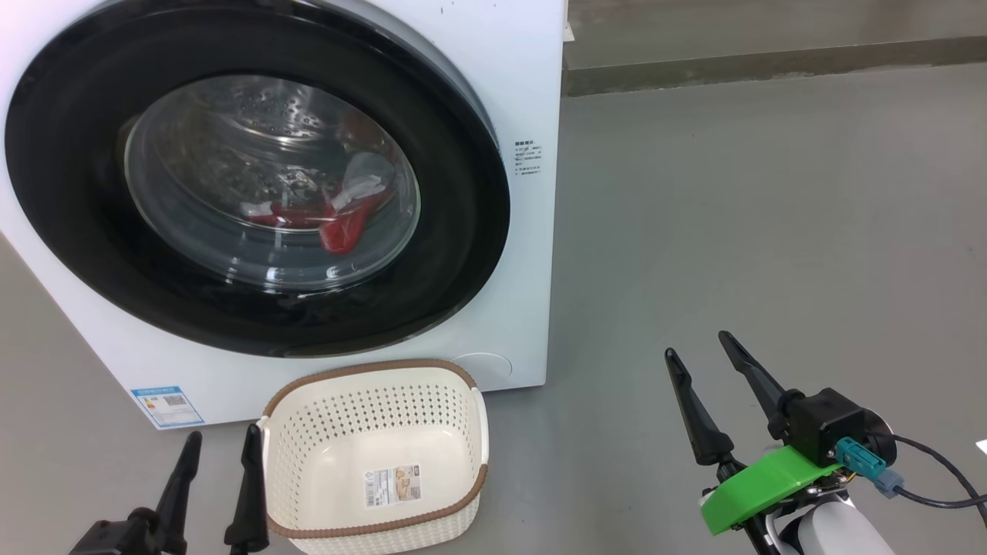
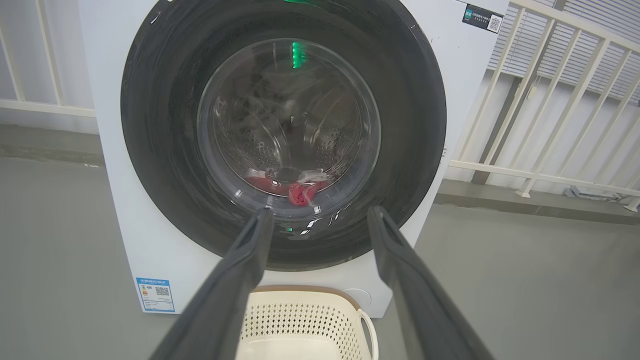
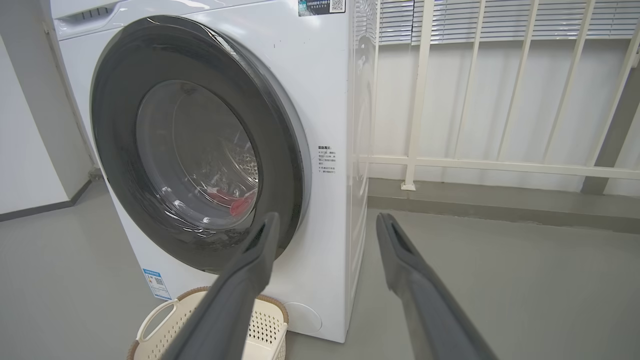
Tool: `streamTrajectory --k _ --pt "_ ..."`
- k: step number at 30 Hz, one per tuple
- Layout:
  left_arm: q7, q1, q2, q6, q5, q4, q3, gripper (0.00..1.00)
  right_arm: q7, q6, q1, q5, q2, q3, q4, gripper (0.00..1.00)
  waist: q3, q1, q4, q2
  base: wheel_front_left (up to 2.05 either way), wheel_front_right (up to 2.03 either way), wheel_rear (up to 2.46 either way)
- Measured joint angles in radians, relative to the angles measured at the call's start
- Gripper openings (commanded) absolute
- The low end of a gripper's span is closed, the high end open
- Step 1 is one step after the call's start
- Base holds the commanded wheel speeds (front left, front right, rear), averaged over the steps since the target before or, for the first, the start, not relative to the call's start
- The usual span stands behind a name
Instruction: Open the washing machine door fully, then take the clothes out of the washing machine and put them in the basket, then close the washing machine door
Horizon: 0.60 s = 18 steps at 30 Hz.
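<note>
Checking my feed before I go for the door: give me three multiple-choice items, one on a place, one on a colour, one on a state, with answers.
1. Where is the basket?
A. On the floor before the washing machine, under the washing machine door.
B. On top of it.
C. Inside it.

2. What colour are the clothes behind the door glass?
A. Blue.
B. Red and white.
C. Black.

3. How are the left gripper and the right gripper?
A. Both shut.
B. Left shut on the basket.
C. Both open, empty.

Answers: 1 A, it sits on the floor under the door; 2 B, red cloth with white patches shows through the glass; 3 C, both sets of jaws stand apart.
</note>
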Motion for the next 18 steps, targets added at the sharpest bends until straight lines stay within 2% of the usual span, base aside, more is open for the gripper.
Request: streamTrajectory --k 18 --pt "0.000 0.000 0.000 0.000 0.001 0.010 0.011 1.00 0.000 0.000 0.000 0.001 0.000 -0.008 0.011 1.00 -0.002 0.0000 -0.002 0.0000 0.00 0.00 0.00"
